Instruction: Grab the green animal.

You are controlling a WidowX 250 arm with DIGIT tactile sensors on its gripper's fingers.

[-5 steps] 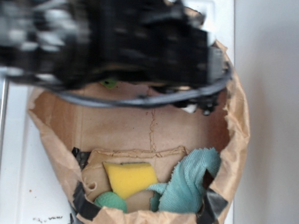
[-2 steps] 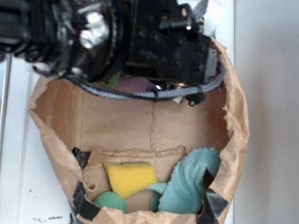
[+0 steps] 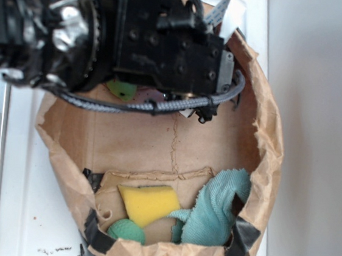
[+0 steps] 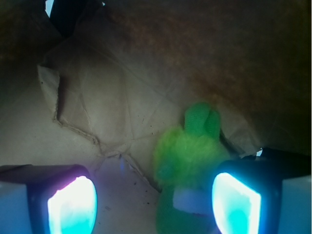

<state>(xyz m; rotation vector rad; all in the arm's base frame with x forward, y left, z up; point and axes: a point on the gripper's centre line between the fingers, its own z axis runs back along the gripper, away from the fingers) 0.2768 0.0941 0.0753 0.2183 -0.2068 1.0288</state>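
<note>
Hidden from outside: my black arm and wrist housing cover the top of the crumpled brown paper bag (image 3: 267,144) in the exterior view, so only a small lime-green scrap (image 3: 122,90) shows under the housing; I cannot tell from there what it belongs to.
Hard to make out: the wrist view is dim and soft, and my fingers (image 4: 236,207) glow bright blue-white, so their edges are washed out.
Cut off: the lower end of the toy runs off the bottom of the wrist view.
My gripper (image 4: 153,207): jaws spread wide apart, holding nothing.
Green animal (image 4: 187,156): the small fuzzy lime-green plush toy lies on the paper floor of the bag, two short ears pointing away from me, a pale band across its near end, between my fingers but close against the right-hand one; I cannot tell if they touch.
Bag contents, near end: a yellow sponge block (image 3: 148,202), a teal terry cloth (image 3: 217,209) just beside it, a darker green knitted lump (image 3: 126,229) at the sponge's lower edge.
Bag rim: black tape strips (image 3: 95,233) on the folded edge.
</note>
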